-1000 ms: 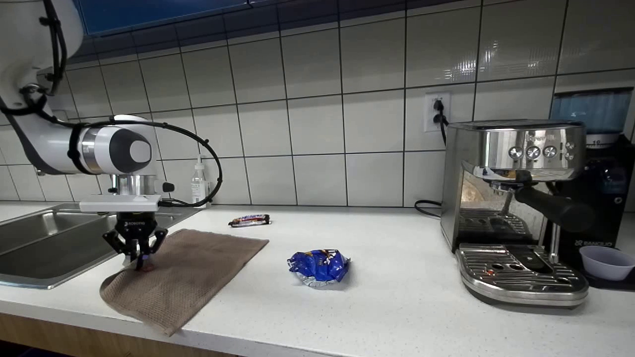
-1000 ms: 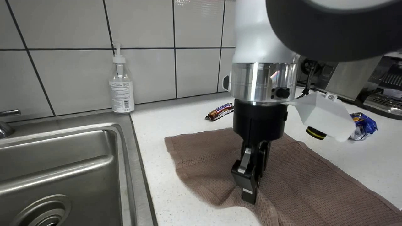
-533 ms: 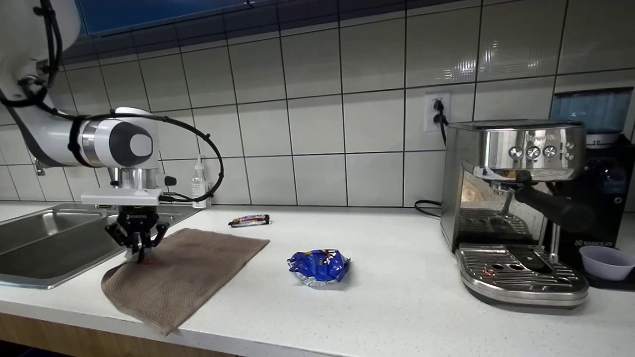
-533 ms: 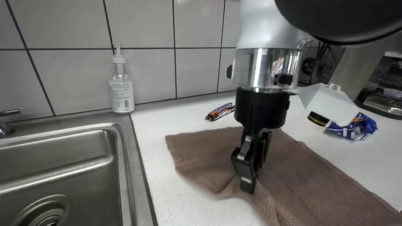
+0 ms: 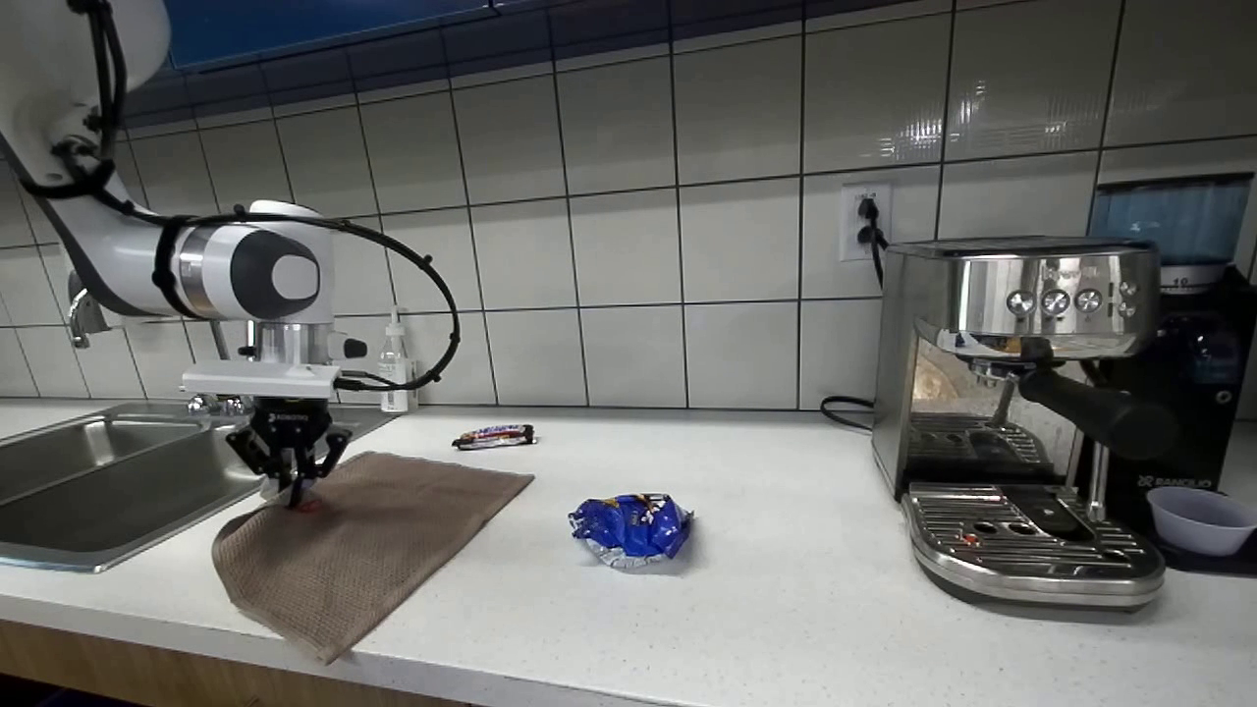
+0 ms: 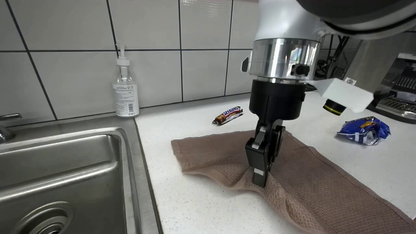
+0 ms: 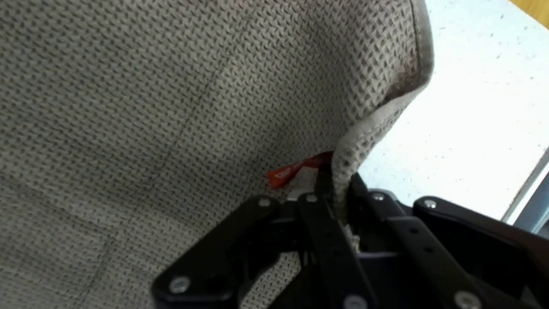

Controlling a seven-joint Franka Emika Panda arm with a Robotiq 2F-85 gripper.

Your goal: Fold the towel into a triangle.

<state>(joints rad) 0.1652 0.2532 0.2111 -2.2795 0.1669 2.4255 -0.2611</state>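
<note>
The brown waffle-weave towel (image 5: 383, 530) lies on the counter beside the sink, with its sink-side edge raised. In an exterior view the towel (image 6: 325, 182) bunches into folds around the fingertips. My gripper (image 5: 296, 491) points down and is shut on that edge. In the wrist view my gripper (image 7: 342, 182) pinches a narrow ridge of towel (image 7: 214, 107) between its two fingers. A small red strip (image 7: 285, 174) shows at one fingertip; I cannot tell what it is fixed to. The part of the towel inside the jaws is only partly hidden.
A steel sink (image 6: 130, 182) borders the counter near the towel. A candy bar (image 5: 494, 437) lies behind the towel, and a blue crumpled wrapper (image 5: 631, 528) lies beside it. A pump bottle (image 6: 125, 87) stands by the tiled wall. A coffee machine (image 5: 1021, 295) stands further along.
My gripper has risen a little and shifted away from the sink and toward the wall, still holding the towel. The held edge has lifted and been drawn along with it.
</note>
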